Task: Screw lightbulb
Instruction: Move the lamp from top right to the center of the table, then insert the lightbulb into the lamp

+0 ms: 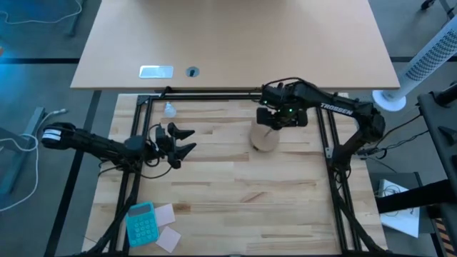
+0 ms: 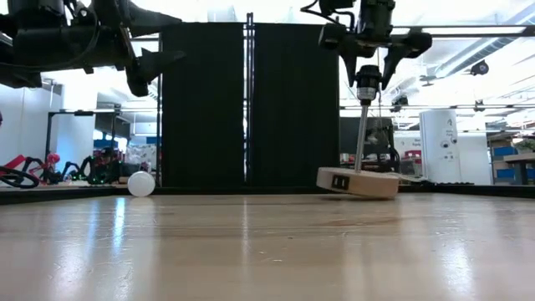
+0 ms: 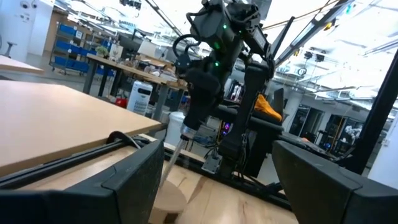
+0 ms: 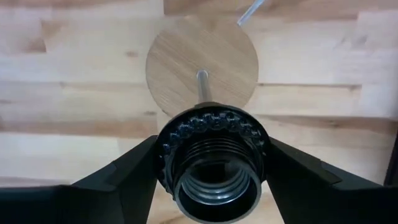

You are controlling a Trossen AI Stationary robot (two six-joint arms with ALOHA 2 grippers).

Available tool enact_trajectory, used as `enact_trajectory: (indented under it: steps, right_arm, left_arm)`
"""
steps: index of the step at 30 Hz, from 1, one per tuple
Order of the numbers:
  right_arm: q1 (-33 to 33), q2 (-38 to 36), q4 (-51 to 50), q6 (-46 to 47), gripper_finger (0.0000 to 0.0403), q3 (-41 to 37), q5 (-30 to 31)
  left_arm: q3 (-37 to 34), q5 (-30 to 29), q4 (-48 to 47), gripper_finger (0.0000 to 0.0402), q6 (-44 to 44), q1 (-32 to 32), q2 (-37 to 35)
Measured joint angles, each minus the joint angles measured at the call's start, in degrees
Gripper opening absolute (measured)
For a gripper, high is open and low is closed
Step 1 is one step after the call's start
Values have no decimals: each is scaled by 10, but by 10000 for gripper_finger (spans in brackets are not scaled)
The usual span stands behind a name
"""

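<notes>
Lightbulb (image 2: 141, 183) sits on the tabletop (image 1: 243, 185) at its far left edge, well apart from both hands, as we see in the low view. Our right hand (image 4: 211, 180) pinches the black socket (image 4: 212, 163) from both sides, at the top of the thin post (image 2: 361, 142). The wooden disc stand (image 2: 359, 181) below it is tilted, one edge raised off the tabletop. Our left hand (image 1: 187, 140) hangs above the tabletop's left side with its fingers spread, holding nothing.
</notes>
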Motion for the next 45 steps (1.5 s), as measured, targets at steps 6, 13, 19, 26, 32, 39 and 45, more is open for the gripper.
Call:
enact_trajectory:
  steps: [6, 13, 19, 26, 32, 39, 45]
  right_arm:
    - [54, 14, 2, 28, 250, 21, -25]
    - [83, 35, -19, 23, 259, 78, -34]
    - [72, 68, -45, -22, 260, 85, -32]
    - [69, 86, -39, -66, 269, 85, -35]
    - [69, 75, -42, -91, 318, 85, -35]
    - [66, 48, -45, -93, 361, 119, -26]
    - [62, 12, -46, -85, 364, 189, 40]
  left_arm:
    - [0, 0, -2, 291, 0, 0, 4]
    - [0, -3, -1, 291, 0, 0, 3]
    - [19, 16, -32, 291, 0, 0, 19]
    - [142, 76, -229, 291, 35, 0, 42]
    - [230, 79, -454, 291, 73, 13, 20]
    - [325, 87, -649, 291, 15, 66, 4]
    - [425, 50, -746, 291, -91, 158, 34]
